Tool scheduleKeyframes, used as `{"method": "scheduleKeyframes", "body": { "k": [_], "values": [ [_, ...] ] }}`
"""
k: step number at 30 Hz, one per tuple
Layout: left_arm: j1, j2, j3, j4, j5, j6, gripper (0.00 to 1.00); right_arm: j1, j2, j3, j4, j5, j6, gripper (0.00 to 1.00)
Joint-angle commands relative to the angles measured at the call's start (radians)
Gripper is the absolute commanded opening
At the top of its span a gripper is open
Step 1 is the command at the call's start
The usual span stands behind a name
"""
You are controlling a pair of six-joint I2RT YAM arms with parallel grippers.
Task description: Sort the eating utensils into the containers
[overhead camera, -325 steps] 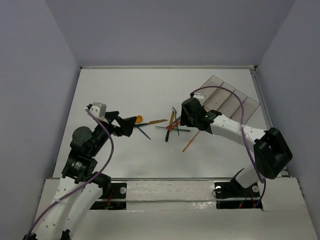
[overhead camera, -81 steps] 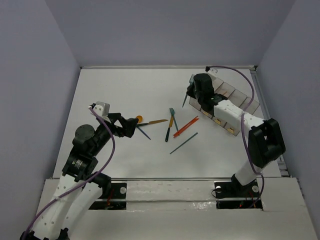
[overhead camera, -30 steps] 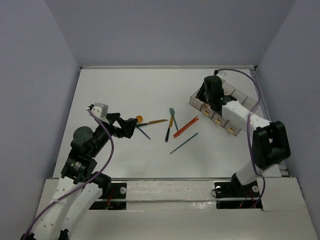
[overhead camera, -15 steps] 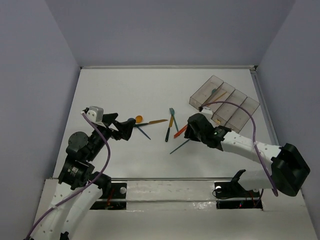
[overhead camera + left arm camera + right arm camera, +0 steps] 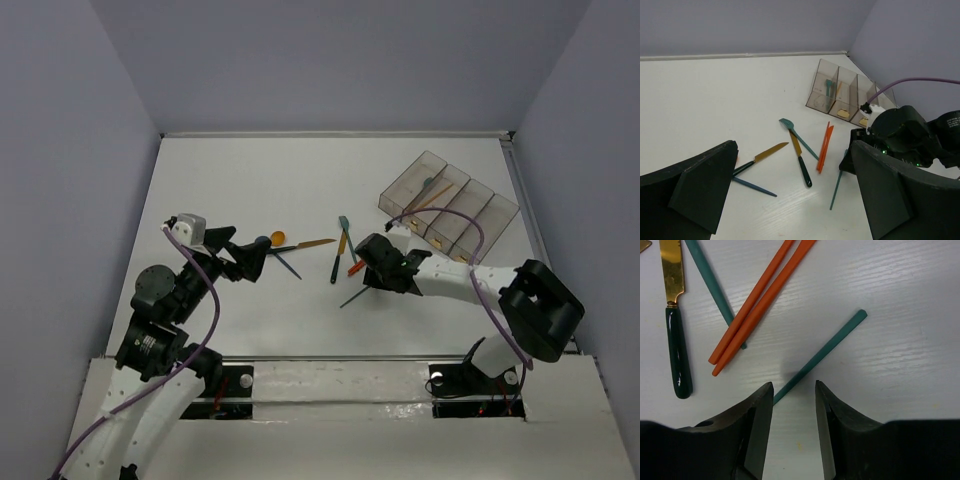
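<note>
- Your right gripper (image 5: 793, 386) is released: its fingers straddle one slim teal plastic stick (image 5: 817, 357) without clamping it.
- At its 11 o'clock lie two orange plastic sticks (image 5: 760, 305), touching.
- Your left gripper (image 5: 256, 260) gapes, holding nothing.
- Four smoky translucent bins (image 5: 448, 205) sit at 2 o'clock, near the right edge of the white table (image 5: 250, 180).

The top camera hangs high above and behind the near edge of the white table (image 5: 250, 180), looking down and forward from far off, taking in the whole tabletop; the left wrist camera rides low behind the left gripper (image 5: 793, 144), facing across the table towards the row of smoky-grey translucent plastic bins (image 5: 840, 95); the right wrist camera looks straight down past the right gripper (image 5: 794, 385), very near the surface; all three views share the slim teal-green plastic stick (image 5: 820, 354) and the pair of orange plastic utensils (image 5: 760, 305) just beside it.
</note>
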State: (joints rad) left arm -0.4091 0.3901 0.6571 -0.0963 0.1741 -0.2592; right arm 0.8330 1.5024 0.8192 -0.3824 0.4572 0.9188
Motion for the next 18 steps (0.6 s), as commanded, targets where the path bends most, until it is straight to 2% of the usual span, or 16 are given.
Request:
{"method": "scheduleKeyframes", "body": {
  "k": [1, 9, 18],
  "values": [
    [-0.007, -0.011, 0.044, 0.032, -0.002, 0.008, 0.99, 0.008, 0.031, 0.04, -0.012, 0.058, 0.029, 0.44],
    [-0.007, -0.008, 0.041, 0.032, 0.007, 0.006, 0.99, 0.008, 0.111, 0.038, -0.033, 0.072, 0.035, 0.4],
    [-0.007, -0.002, 0.041, 0.035, 0.008, 0.006, 0.99, 0.008, 0.099, -0.009, -0.087, 0.112, 0.057, 0.12]
  ]
}}
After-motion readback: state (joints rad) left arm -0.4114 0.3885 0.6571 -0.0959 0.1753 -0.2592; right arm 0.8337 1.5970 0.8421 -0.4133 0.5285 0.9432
